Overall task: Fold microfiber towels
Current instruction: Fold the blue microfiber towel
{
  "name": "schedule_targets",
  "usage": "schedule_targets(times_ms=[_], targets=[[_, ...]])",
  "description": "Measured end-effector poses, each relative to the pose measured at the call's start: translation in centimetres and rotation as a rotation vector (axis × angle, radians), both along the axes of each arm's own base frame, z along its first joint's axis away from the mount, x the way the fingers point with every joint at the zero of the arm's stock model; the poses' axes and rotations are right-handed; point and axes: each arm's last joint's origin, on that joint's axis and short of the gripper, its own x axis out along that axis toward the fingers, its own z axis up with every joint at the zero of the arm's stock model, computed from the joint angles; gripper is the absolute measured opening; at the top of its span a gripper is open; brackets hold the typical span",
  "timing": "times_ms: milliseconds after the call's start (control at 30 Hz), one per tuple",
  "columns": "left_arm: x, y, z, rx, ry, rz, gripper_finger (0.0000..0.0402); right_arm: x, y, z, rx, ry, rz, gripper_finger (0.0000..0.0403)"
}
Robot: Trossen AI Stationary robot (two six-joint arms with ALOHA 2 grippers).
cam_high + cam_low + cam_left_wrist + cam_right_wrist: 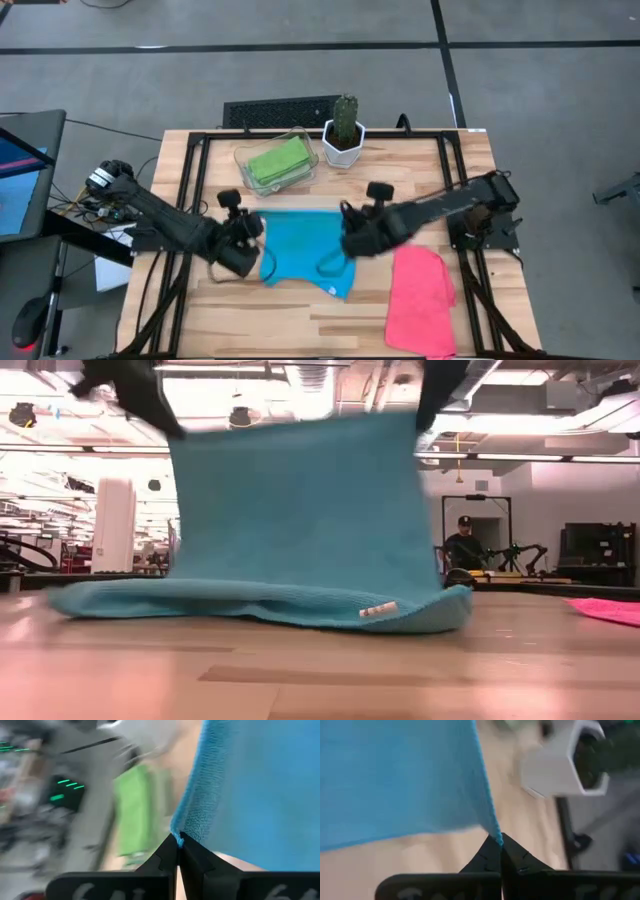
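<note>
From above, the left gripper point(248, 243) and right gripper point(352, 238) flank the cyan towel point(300, 245) at mid-table. Low down, its lower edge drapes on the table point(320, 670). Both wrist cameras show fingers pinched tight on its corners.

No text, brand, number or sign can be read in any view. A small white label point(378, 610) is seen sewn to the lower hem of the cyan blue towel point(300, 510), but nothing on it can be made out. Pale embossed marks on the wrist-view gripper bodies are cut off and blurred beyond reading
</note>
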Motion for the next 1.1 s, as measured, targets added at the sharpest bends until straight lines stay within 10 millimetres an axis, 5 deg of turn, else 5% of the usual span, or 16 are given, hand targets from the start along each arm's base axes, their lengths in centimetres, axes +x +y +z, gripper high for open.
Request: schedule_targets(times_ms=[167,433,633,833,967,1100], targets=[[-0.4,-3.3,5.1,-0.162,-0.127,-0.110,0.0000,-2.1,4.3,3.9,0.097,-0.103,0.076,0.0007],[-2.8,-8.7,13.0,-0.651,-0.321,-0.347,0.0000,-7.2,12.6,8.5,0.326,-0.282,0.308,0.0007],[-4.6,-12.3,17.0,-0.723,-0.508,-0.656,0.0000,-10.8,17.8,11.3,0.404,-0.473,0.587,0.0008],[-5.0,-11.6,18.6,-0.625,-0.585,-0.630,0.0000,-12.0,17.3,13.2,0.255,-0.550,0.611,0.0007],[-4.1,-9.5,15.9,-0.579,-0.487,-0.397,0.0000,-10.3,14.6,11.7,0.217,-0.437,0.442,0.0007],[-3.4,-7.4,12.3,-0.457,-0.393,-0.190,0.0000,-6.8,11.4,8.0,0.154,-0.284,0.276,0.0007]])
